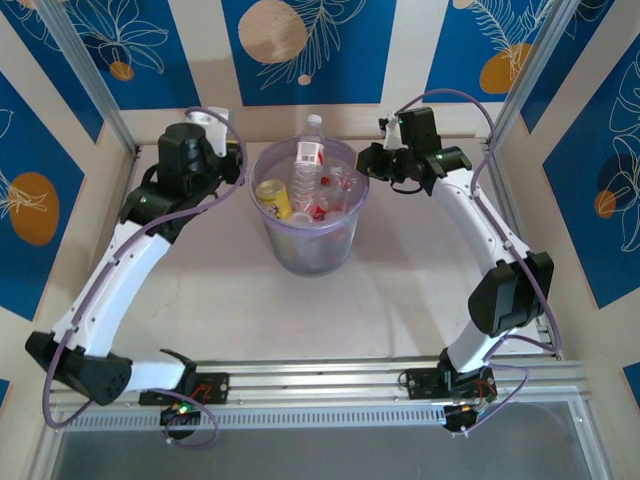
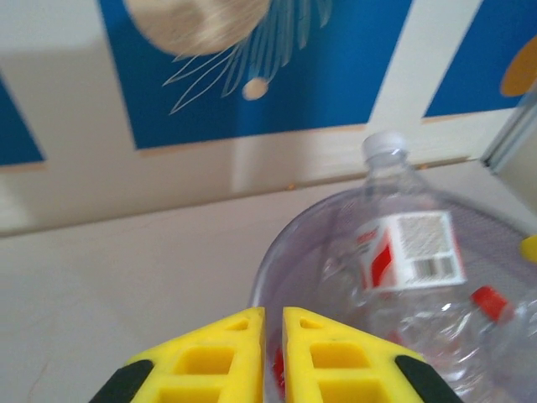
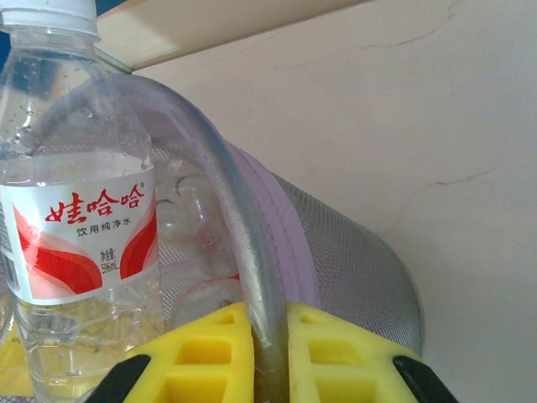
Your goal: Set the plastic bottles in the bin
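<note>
The plastic bottles [image 1: 300, 195] are lying heaped inside the bin [image 1: 305, 255], which is standing mid-table between the two arms. One tall white-capped bottle [image 3: 80, 227] is sticking up above the rim, and a yellow can [image 1: 272, 197] is resting against the left wall. The right gripper [image 3: 268, 311] is pinching the bin's rim on the right side, one yellow finger inside the wall and one outside. The left gripper [image 2: 273, 315] is hovering at the left rim with its fingers all but touching and nothing between them.
</note>
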{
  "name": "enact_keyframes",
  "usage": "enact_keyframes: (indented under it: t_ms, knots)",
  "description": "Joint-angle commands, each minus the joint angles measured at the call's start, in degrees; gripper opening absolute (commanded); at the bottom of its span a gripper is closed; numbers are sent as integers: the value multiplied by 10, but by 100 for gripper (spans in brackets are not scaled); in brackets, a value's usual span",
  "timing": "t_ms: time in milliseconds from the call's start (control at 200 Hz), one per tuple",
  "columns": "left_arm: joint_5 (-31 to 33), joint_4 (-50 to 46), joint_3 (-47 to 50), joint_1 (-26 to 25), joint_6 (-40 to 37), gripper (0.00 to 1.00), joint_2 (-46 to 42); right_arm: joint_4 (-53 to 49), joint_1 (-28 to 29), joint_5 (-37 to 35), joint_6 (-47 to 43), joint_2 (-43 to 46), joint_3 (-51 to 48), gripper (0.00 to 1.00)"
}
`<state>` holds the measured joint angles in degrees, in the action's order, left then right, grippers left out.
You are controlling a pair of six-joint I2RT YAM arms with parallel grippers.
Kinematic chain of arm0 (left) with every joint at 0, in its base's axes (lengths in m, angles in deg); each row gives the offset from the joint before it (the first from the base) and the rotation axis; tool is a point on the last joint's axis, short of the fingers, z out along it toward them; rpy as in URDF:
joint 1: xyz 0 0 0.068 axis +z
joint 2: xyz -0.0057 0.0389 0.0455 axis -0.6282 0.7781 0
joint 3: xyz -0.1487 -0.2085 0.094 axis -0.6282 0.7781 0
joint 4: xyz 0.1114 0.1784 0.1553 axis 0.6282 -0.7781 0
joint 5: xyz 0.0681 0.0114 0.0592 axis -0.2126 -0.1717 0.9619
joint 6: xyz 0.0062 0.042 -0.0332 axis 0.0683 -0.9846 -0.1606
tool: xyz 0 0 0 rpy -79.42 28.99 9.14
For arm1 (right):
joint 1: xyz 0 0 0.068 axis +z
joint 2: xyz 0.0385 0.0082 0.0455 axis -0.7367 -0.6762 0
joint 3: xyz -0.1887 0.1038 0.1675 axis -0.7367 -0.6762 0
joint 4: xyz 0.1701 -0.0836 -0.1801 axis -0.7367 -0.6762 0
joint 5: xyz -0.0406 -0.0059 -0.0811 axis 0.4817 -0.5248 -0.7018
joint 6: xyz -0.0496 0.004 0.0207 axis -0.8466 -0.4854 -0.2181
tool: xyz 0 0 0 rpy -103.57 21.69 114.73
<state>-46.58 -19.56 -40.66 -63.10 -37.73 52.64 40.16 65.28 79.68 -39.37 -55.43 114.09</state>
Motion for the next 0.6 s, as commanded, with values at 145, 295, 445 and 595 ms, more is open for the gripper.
enact_keyframes:
  t_ms: [145,295,445,595]
  knots:
    - [37,-2,139,62,26,23,-67,-41,-12,-13,-21,3,27,36]
    - [64,21,216,81,43,34,-100,-39,-49,-20,-48,47,15,71]
    - [120,46,296,90,45,52,-131,-30,-114,-13,-68,99,-42,99]
    - [165,118,396,104,42,84,-152,15,-157,-80,-105,146,-148,99]
